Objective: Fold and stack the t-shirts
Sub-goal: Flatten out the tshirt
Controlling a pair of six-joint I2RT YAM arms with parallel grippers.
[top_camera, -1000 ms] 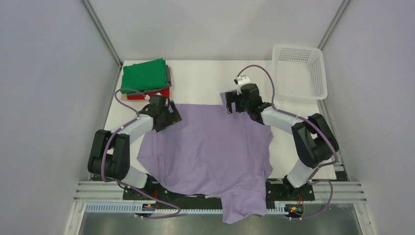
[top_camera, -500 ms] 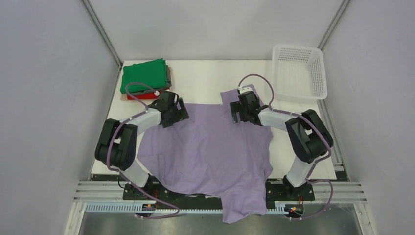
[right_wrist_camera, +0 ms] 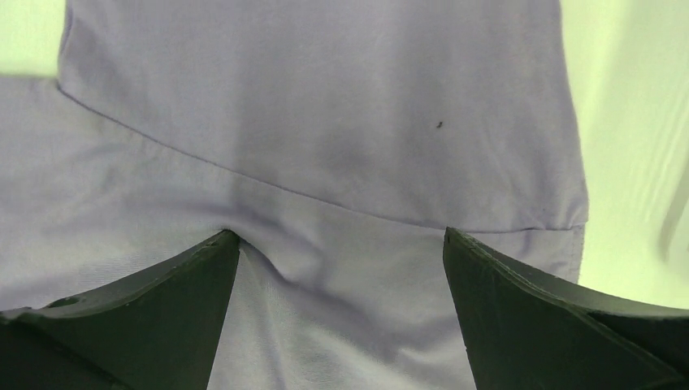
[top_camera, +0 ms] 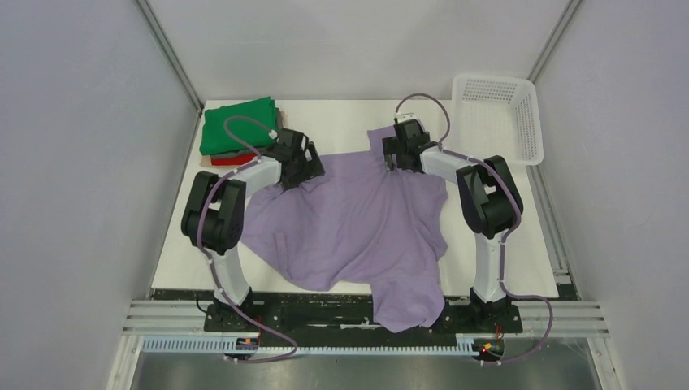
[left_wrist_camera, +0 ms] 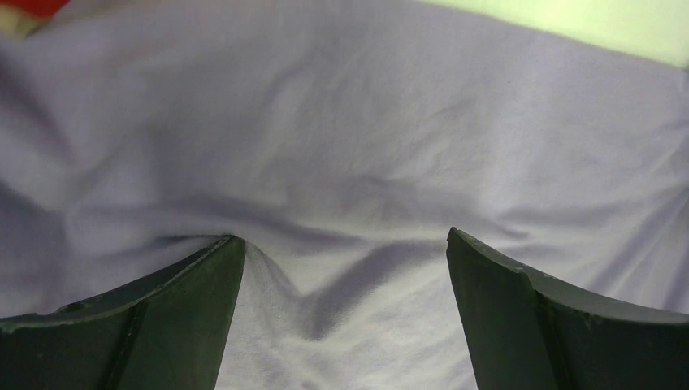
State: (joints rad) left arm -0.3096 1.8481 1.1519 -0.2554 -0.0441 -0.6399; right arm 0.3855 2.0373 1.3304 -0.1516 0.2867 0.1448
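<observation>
The large lavender t-shirt (top_camera: 357,219) lies crumpled across the table, and its near end hangs over the front rail. My left gripper (top_camera: 307,165) stands open on the shirt's far left edge, with both fingertips (left_wrist_camera: 219,260) pressed into the cloth (left_wrist_camera: 349,146). My right gripper (top_camera: 396,154) stands open on the far right part, by a sleeve (right_wrist_camera: 325,106). Neither gripper pinches any cloth. A green folded t-shirt (top_camera: 237,126) tops a stack at the far left. A grey one and a red one (top_camera: 244,159) lie under it.
A white mesh basket (top_camera: 497,119) stands at the far right corner. The folded stack lies just left of my left gripper. Bare white table (top_camera: 345,122) shows beyond the lavender shirt, and grey walls enclose the space.
Both arms have reached toward the far side, and the lavender shirt has slid that way with them. It has bunched up, and less of it hangs over the front rail.
</observation>
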